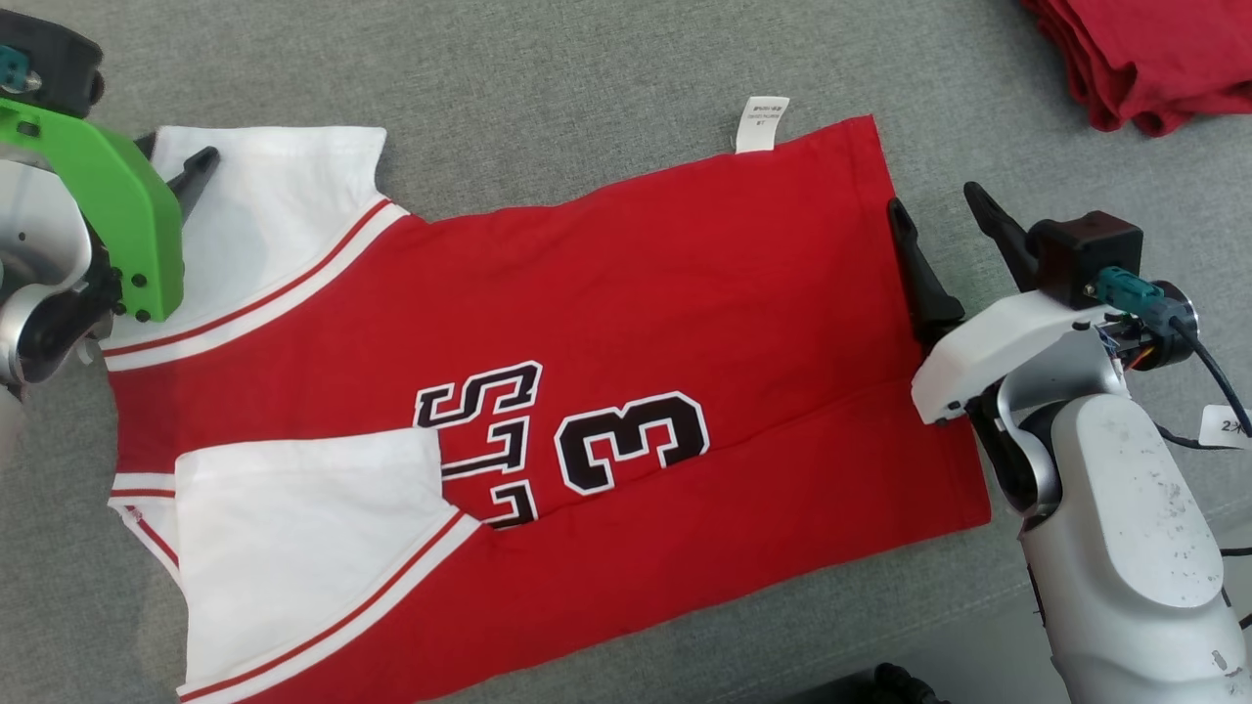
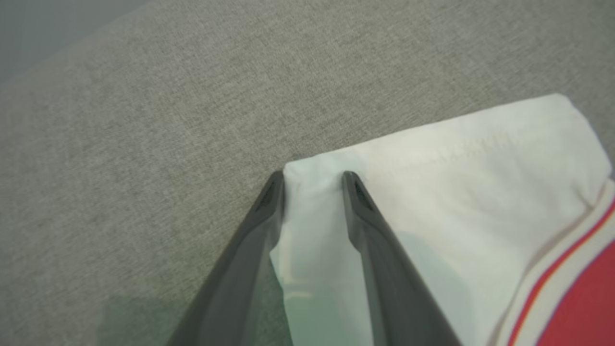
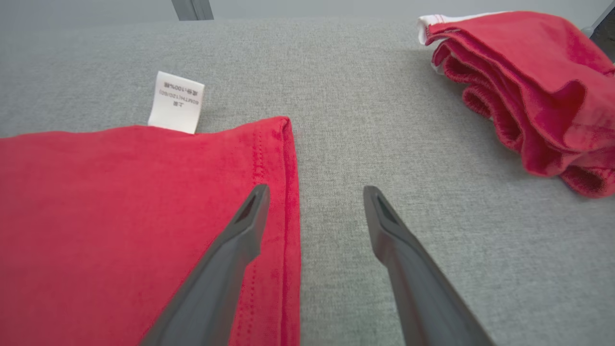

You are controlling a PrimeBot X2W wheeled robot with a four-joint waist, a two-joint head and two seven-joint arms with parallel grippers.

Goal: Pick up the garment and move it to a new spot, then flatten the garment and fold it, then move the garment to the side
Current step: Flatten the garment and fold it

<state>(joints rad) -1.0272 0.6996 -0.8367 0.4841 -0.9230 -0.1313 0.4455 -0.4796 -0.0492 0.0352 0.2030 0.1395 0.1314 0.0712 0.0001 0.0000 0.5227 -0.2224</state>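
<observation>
The garment point(image 1: 626, 323) is a red jersey with white sleeves and black "3" lettering, lying partly folded, its near side over the front, on the grey cloth surface point(image 1: 587, 68). My left gripper point(image 1: 181, 161) is at the far white sleeve's corner. In the left wrist view its jaws point(image 2: 313, 180) are narrowed but apart, straddling that corner of the garment point(image 2: 480, 192): one finger is on the grey surface, the other on the cloth. My right gripper point(image 1: 934, 200) stands open at the hem edge. In the right wrist view its jaws point(image 3: 315, 190) straddle the red garment's point(image 3: 120, 216) hem, one finger over the cloth and one over bare surface.
A pile of folded red clothes point(image 1: 1144, 59) point(image 3: 528, 91) lies at the far right corner. A white care label point(image 1: 763, 122) point(image 3: 176, 102) sticks out from the jersey's far edge. A small paper tag point(image 1: 1228, 425) and cables hang by my right forearm.
</observation>
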